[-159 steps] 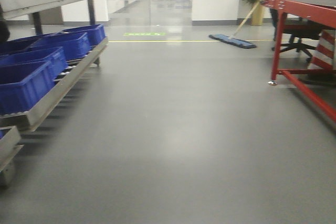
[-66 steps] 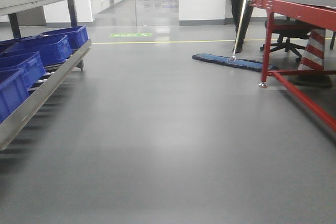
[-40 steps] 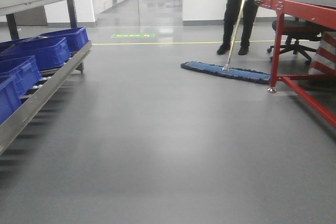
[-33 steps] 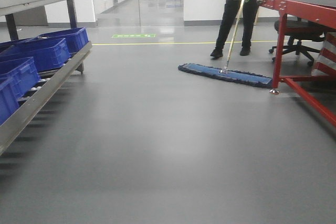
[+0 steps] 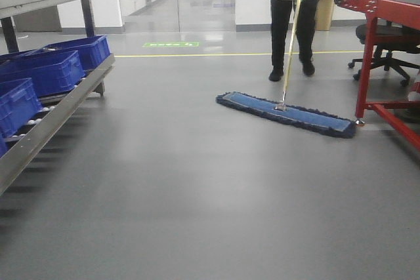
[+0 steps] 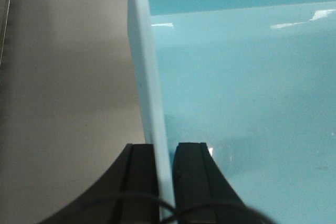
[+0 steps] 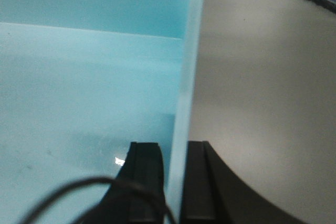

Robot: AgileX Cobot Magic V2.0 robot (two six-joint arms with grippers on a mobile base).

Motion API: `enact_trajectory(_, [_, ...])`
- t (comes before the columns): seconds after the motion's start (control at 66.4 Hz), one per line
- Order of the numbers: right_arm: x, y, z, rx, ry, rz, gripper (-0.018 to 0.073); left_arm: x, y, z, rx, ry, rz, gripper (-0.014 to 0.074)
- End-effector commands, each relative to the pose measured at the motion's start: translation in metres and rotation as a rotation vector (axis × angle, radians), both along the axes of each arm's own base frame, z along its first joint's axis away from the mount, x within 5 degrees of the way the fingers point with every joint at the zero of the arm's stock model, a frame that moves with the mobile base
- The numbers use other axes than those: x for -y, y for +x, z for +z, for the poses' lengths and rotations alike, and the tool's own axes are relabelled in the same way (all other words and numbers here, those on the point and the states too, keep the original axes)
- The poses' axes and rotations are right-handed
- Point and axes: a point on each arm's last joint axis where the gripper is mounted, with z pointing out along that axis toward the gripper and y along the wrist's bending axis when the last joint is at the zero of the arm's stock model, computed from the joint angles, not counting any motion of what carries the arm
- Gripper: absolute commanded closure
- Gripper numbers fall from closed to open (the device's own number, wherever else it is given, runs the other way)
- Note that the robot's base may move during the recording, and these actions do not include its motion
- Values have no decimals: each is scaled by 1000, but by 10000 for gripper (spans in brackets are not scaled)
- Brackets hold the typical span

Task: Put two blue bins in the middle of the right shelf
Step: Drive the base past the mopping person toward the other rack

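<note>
On one pale blue bin (image 6: 236,103), left gripper (image 6: 165,182) and right gripper (image 7: 176,182) jaws each clamp one wall.

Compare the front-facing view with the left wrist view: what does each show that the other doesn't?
Front-facing only: a person pushing a flat mop, dark blue bins on a metal rack, and a red table. Left wrist only: the left gripper clamped on the wall of a pale blue bin, one finger on each side. Both: grey floor.
</note>
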Motion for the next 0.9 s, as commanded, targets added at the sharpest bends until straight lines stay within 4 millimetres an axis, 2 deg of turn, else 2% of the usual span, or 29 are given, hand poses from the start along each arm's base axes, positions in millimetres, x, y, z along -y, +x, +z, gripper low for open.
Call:
enact_trajectory(0.0, [2,-1,9,66,12,-5,713,0,-7,10,53,-27,-24,707])
enact_trajectory(0.889, [2,-1,9,66,12,-5,713,1,-4,9,51,-22,-22,707])
